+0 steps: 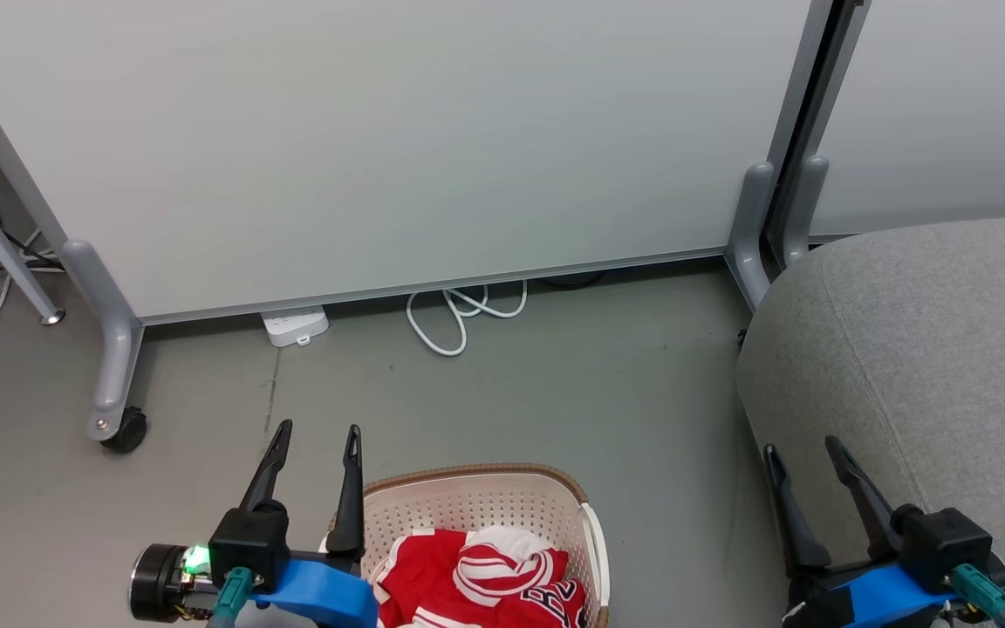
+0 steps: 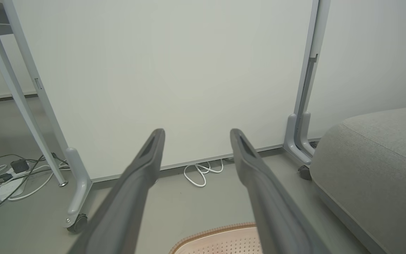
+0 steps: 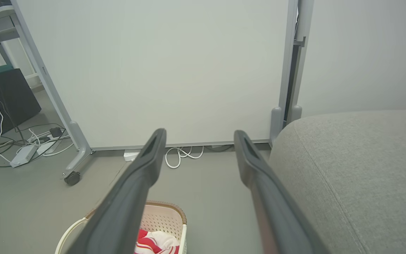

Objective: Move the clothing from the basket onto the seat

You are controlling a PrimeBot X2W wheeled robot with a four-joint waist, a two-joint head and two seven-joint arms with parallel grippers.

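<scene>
- At the lower left of the head view, the left gripper (image 1: 317, 430) is hovering beside the left rim of the basket (image 1: 476, 472), its fingers spread well apart and holding nothing.
- At bottom centre, the clothing (image 1: 485, 580) is lying bunched inside the basket. It is looking light, soft and floppy, so pinching a raised fold near the white-striped trim seems best.
- At lower right, the right gripper (image 1: 801, 447) is hanging wide open and empty by the left edge of the seat (image 1: 930, 349).

Head camera looks down from above; both wrist cameras face the partition (image 2: 189, 70), sharing basket (image 2: 220, 231) and seat (image 2: 382, 169).
</scene>
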